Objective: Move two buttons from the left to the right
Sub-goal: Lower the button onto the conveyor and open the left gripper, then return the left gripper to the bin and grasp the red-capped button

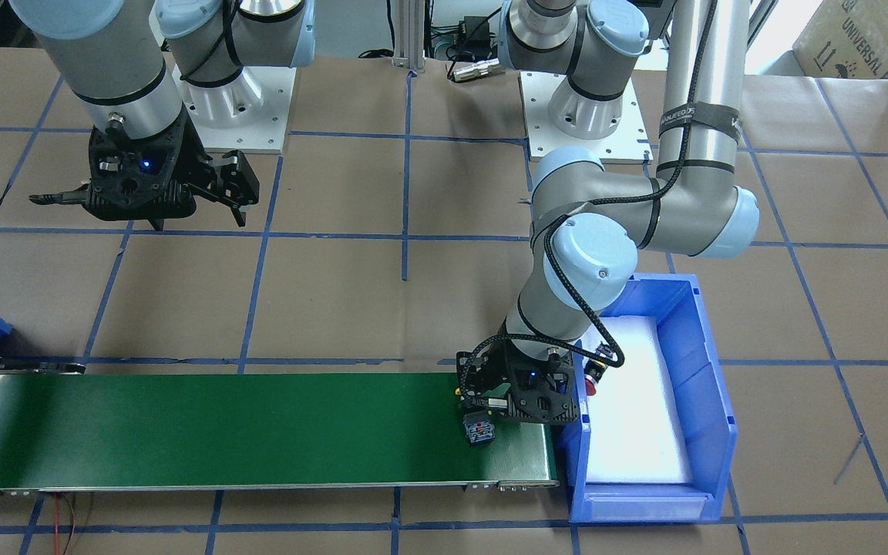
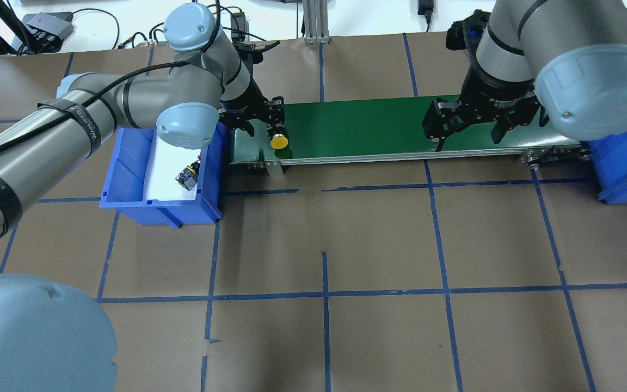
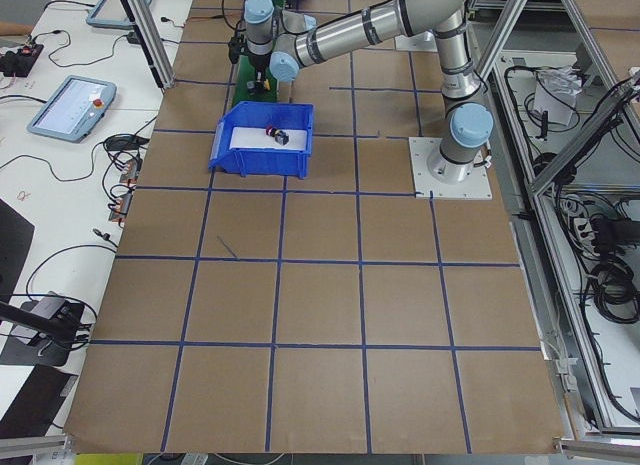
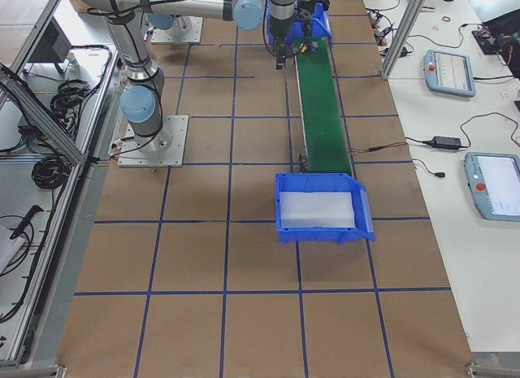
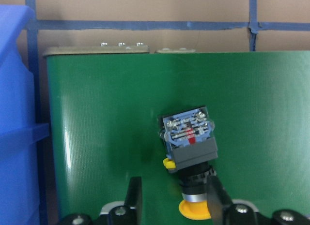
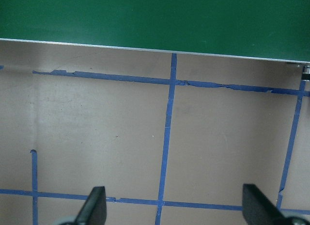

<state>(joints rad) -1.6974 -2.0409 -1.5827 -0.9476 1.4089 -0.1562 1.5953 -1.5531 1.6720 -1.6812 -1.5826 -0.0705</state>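
Left gripper (image 5: 173, 180), spread, straddles the yellow button (image 5: 189, 138) lying on the green belt (image 5: 106, 113), likely its ride rightward; right gripper (image 6: 174, 188) hovers spread.

Slightly shiny green across the belt (image 5: 121, 113), with bare silvery metal along its edge. Glossy yellow plastic on the cap of the yellow button (image 5: 190, 152), duller grey-black plastic on its block, small bright metal screws on the end face. Smooth, shiny blue plastic for the bin (image 1: 702, 362), soft dull white foam (image 1: 629, 416) inside, matt brown paper over the desk (image 2: 379, 245) under blue tape (image 2: 324, 294).
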